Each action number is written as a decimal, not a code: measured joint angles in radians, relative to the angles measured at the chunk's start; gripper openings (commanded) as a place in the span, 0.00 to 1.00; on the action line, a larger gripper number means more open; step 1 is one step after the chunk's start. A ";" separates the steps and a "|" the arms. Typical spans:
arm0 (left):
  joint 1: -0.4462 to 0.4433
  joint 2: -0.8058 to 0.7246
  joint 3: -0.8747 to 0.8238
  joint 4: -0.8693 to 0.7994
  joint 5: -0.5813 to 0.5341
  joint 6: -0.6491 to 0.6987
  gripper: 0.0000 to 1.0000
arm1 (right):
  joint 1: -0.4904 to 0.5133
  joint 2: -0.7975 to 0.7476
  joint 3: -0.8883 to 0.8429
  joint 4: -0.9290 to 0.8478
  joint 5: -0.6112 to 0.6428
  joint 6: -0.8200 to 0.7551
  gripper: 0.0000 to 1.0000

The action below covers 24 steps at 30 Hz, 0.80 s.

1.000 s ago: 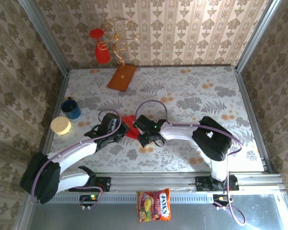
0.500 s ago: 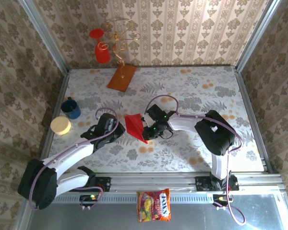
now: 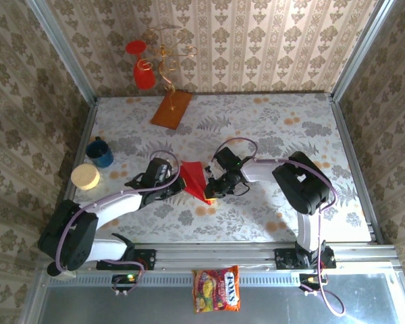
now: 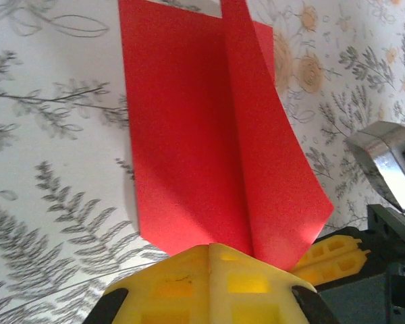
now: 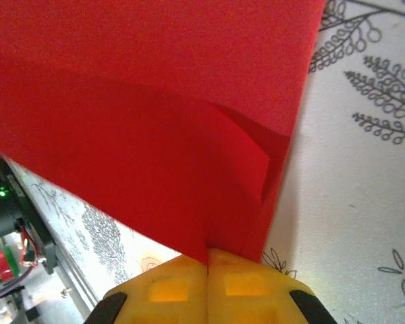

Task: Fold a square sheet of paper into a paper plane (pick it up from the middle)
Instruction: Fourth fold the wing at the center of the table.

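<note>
The square sheet of paper (image 3: 194, 181) is bright red, folded along a long crease, and lies between my two grippers near the table's middle. My left gripper (image 3: 177, 183) is shut just above its left end. In the left wrist view the closed yellow jaws (image 4: 210, 251) are over the paper's near edge, with one flap standing up. My right gripper (image 3: 211, 191) is shut on the other end. The right wrist view has those jaws (image 5: 208, 255) pinching the layered red paper (image 5: 142, 115). No finished paper plane shape is visible.
An orange-brown board (image 3: 171, 109) and a red goblet (image 3: 143, 71) on a gold stand sit at the back left. A blue cup (image 3: 100, 152) and a yellow disc (image 3: 86, 177) are at the left edge. A candy bag (image 3: 217, 289) lies below the front rail.
The left gripper has moved down a little and turned. The right gripper has shifted right and turned, and the red paper, mostly hidden before, now spreads between both grippers.
</note>
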 measured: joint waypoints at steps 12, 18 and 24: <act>-0.027 0.097 0.057 0.082 0.070 0.058 0.00 | -0.029 -0.005 -0.095 0.179 -0.086 0.099 0.00; -0.047 0.125 0.057 0.106 0.090 0.077 0.00 | -0.039 -0.010 -0.130 0.249 -0.108 0.134 0.00; -0.060 0.153 0.058 0.139 0.103 0.085 0.00 | -0.050 -0.010 -0.159 0.311 -0.132 0.164 0.00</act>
